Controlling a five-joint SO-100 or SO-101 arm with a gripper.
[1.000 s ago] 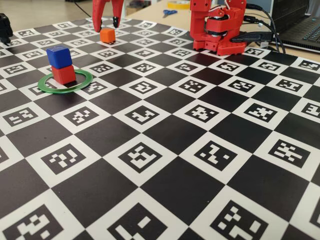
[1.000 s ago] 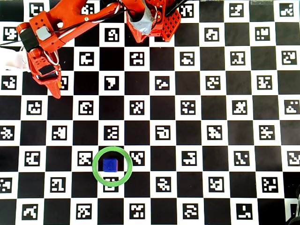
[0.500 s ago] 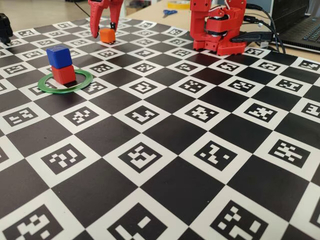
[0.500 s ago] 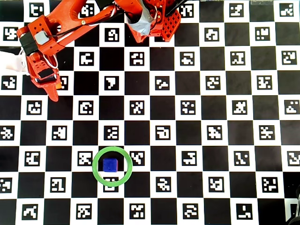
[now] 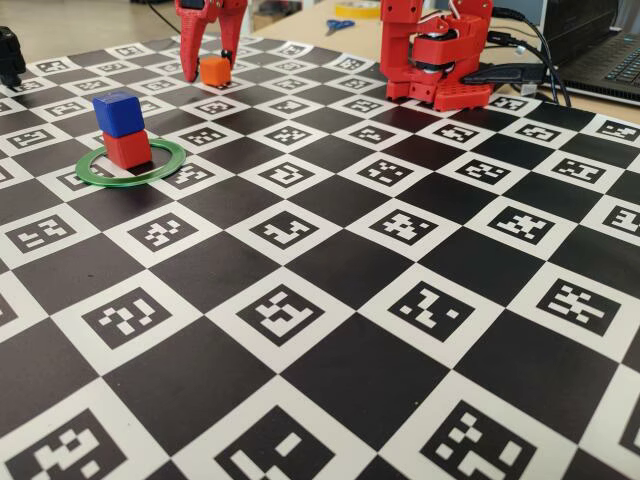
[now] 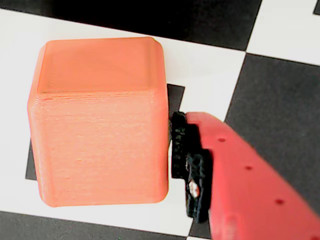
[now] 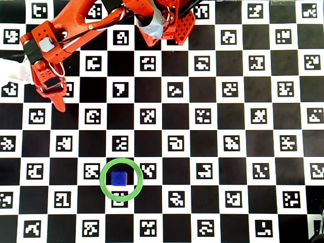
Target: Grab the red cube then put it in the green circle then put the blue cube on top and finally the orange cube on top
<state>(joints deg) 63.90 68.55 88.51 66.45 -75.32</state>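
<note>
Small bright orange plastic cube (image 5: 214, 70) sits on the checkered table (image 5: 330, 300) at the far edge, between the red gripper's (image 5: 207, 58) spread fingers (image 6: 235, 175); open, nothing held. Deep-blue cube (image 5: 117, 113) is stacked on the matte red cube (image 5: 127, 149) inside the flat green ring (image 5: 170, 162). Centre the orange cube between both pads, close squarely, then lift straight up.
</note>
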